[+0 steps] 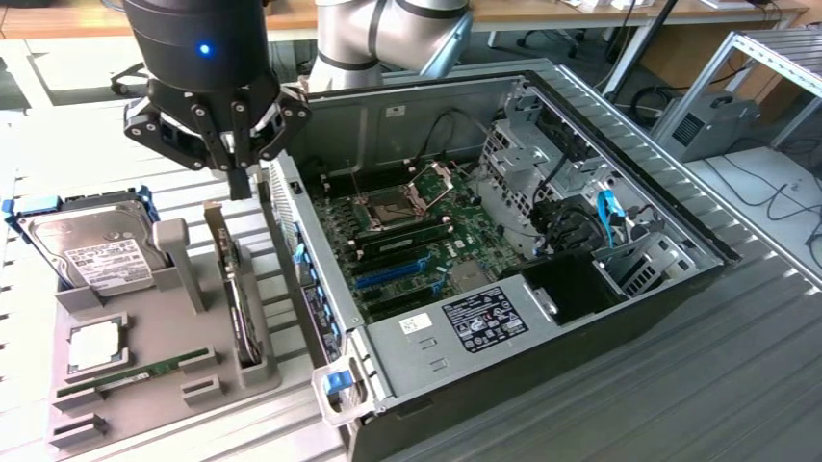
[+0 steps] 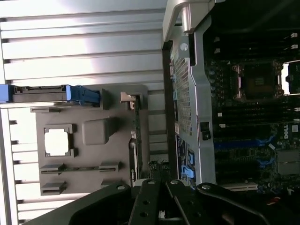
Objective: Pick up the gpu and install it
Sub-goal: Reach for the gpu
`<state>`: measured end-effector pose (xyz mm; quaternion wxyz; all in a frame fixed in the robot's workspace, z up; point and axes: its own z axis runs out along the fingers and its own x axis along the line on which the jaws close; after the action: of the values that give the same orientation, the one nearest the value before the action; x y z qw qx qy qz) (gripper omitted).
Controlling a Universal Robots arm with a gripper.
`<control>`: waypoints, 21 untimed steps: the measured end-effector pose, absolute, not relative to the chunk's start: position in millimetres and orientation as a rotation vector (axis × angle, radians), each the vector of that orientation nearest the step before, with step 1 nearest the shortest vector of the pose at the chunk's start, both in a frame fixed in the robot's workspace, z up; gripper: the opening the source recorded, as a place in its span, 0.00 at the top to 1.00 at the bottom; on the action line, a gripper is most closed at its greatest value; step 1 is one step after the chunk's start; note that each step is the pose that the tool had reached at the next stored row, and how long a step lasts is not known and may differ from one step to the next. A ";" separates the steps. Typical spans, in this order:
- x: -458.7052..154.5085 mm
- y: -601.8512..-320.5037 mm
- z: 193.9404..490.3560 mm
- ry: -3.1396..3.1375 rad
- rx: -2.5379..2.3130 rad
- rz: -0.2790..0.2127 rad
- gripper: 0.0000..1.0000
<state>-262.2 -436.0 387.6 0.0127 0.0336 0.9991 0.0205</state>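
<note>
The gpu point(image 1: 239, 289) stands on its long edge in a slot of the grey holder tray point(image 1: 167, 318), next to the open computer case point(image 1: 514, 241). In the wrist view the gpu point(image 2: 137, 136) is seen edge-on as a thin dark strip with its silver bracket point(image 2: 126, 97) at one end. My gripper point(image 1: 241, 185) hangs above the gap between the card and the case, fingers together and holding nothing. From the wrist camera, the gripper point(image 2: 160, 172) is to the right of the card's edge. The motherboard's blue slots point(image 1: 392, 272) lie bare inside the case.
The holder tray also carries a silver hard drive point(image 1: 96, 252) in a blue bracket, a processor point(image 1: 96, 345) and a green RAM stick point(image 1: 141, 371). The case's metal side wall point(image 1: 302, 269) rises right beside the gpu. Drive cages and cables point(image 1: 584, 217) crowd the case's far side.
</note>
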 end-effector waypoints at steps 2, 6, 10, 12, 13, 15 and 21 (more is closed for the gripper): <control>-262.4 -438.6 387.2 3.114 0.105 0.064 0.89; -262.9 -442.5 386.6 3.114 0.105 0.064 0.89; -263.1 -446.1 386.1 3.114 0.105 0.064 0.89; -263.7 -447.4 385.7 3.114 0.105 0.064 0.89; -264.2 -447.8 385.7 3.114 0.105 0.064 0.89; -265.7 -448.3 385.4 3.114 0.105 0.064 0.89; -270.3 -450.0 384.8 3.114 0.105 0.064 0.89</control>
<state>-270.3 -450.0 384.8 0.0127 0.0336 0.9991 0.0205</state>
